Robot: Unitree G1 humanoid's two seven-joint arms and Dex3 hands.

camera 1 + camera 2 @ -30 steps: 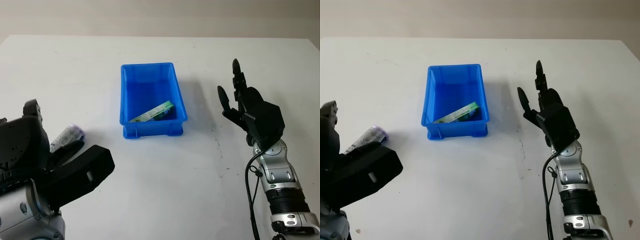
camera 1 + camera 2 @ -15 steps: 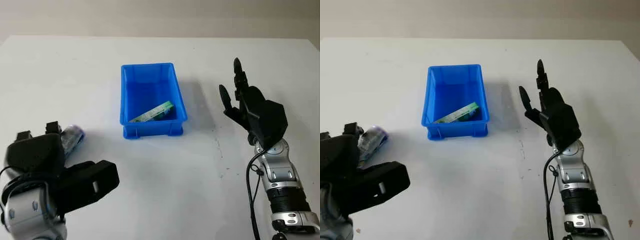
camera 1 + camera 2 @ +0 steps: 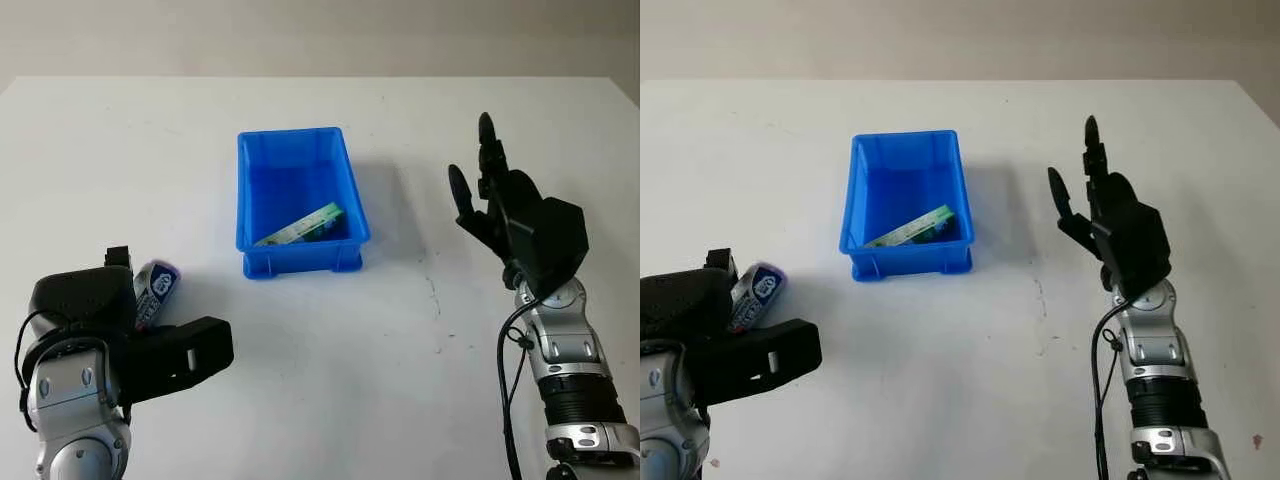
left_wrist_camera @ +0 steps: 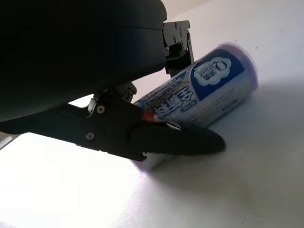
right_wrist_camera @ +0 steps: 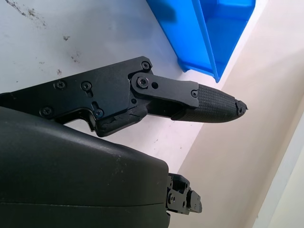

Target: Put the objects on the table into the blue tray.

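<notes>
A purple and white can (image 3: 157, 288) lies on the white table at the near left, well short of the blue tray (image 3: 243, 190). My left hand (image 3: 120, 325) is down at the table with the can between its thumb and fingers, and it has just closed. In the left wrist view one straight finger (image 4: 180, 140) crosses in front of the can (image 4: 204, 90) and the others stand behind it. A green and white box (image 3: 300, 225) lies tilted inside the tray. My right hand (image 3: 500, 205) is held up, open, to the right of the tray.
The tray's corner (image 5: 199, 38) appears past my right hand's finger (image 5: 209, 102) in the right wrist view. Small dark marks (image 3: 436, 290) dot the table between the tray and my right arm. The table's far edge runs behind the tray.
My left hand has dropped and drawn back toward me, settling around the can, which has turned more end-on. The right hand has shifted slightly right and back.
</notes>
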